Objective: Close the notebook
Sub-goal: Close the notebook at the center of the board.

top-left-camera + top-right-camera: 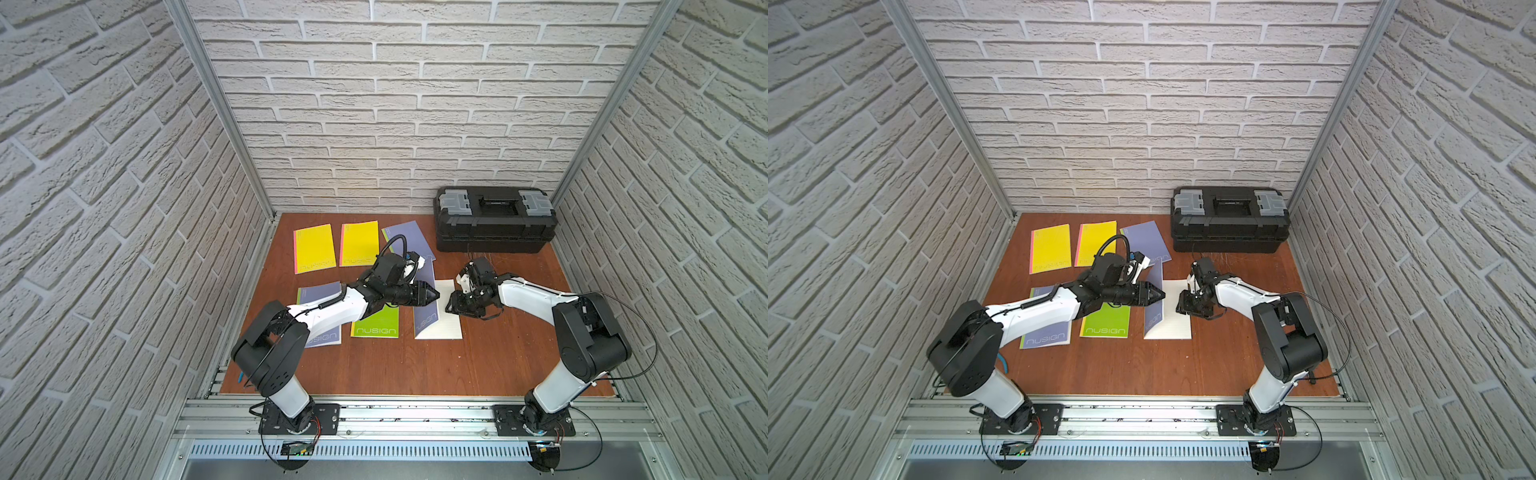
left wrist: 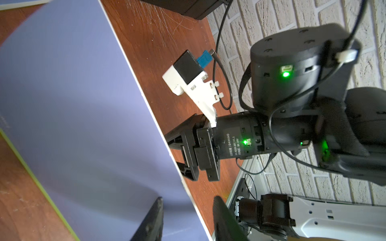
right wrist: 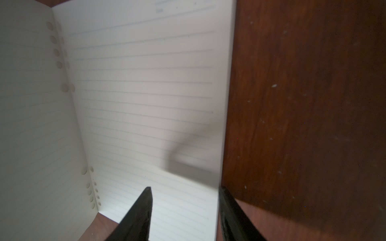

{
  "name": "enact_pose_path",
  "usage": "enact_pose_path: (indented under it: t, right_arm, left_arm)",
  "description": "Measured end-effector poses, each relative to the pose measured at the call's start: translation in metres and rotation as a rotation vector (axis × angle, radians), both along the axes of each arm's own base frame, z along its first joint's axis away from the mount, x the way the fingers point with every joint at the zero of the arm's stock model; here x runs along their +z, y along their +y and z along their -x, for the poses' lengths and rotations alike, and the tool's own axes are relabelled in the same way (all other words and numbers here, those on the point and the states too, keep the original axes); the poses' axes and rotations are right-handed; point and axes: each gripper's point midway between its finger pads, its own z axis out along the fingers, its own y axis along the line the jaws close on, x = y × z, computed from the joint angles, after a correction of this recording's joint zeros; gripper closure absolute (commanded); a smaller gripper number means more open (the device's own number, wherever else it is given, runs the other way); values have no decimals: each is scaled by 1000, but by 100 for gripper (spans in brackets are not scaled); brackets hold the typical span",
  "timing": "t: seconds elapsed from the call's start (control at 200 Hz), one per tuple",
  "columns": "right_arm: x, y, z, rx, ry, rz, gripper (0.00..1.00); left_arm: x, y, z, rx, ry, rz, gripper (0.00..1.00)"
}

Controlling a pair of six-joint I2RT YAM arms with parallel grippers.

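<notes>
Purple notebook cover [image 1: 427, 322] stands raised inside the spread left hand [image 1: 437, 294]; spread right hand [image 3: 184, 188] straddles the page edge [image 3: 226, 104].

Wooden tabletop [image 1: 415, 365], reddish-brown — seven items lying on it. Back row, left to right: yellow notebook [image 1: 314, 248], second yellow notebook [image 1: 359, 243], purple notebook [image 1: 415, 237], black toolbox [image 1: 494, 224] in the far right corner. Front row: second purple notebook [image 1: 318, 293], green notebook [image 1: 376, 326], open notebook [image 1: 446, 324] — white lined page flat on the wood.

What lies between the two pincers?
A bare strip of the open notebook's white lined page, seen in both top views between the left pincer and the right pincer.
</notes>
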Motion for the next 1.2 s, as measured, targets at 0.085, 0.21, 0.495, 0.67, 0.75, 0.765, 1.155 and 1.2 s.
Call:
enact_pose_path:
  t: [0.085, 0.21, 0.495, 0.67, 0.75, 0.765, 1.155, 1.2]
  right_arm:
    - [3, 3, -2, 3, -7, -12, 48]
    - [8, 3, -7, 0, -19, -8, 47]
    - [42, -21, -20, -46, -93, 80, 46]
    - [60, -44, -20, -86, -130, 137, 46]
    - [64, -51, -17, -96, -129, 158, 46]
    - [64, -52, -17, -97, -129, 161, 46]
    - [63, -56, -11, -98, -118, 185, 46]
    - [63, -55, -11, -96, -121, 183, 46]
  left_arm:
    - [-6, -2, -1, -1, 9, -2, 59]
    - [-16, -4, -2, -5, 24, -12, 60]
    - [-34, -3, -8, 19, 7, -28, 60]
    - [-49, -1, -13, 32, 6, -60, 61]
    - [-57, -1, -14, 37, 11, -76, 61]
    - [-59, 0, -14, 39, 12, -80, 61]
    - [-95, 10, -23, 84, 24, -251, 62]
    - [-96, 9, -24, 82, 16, -273, 62]
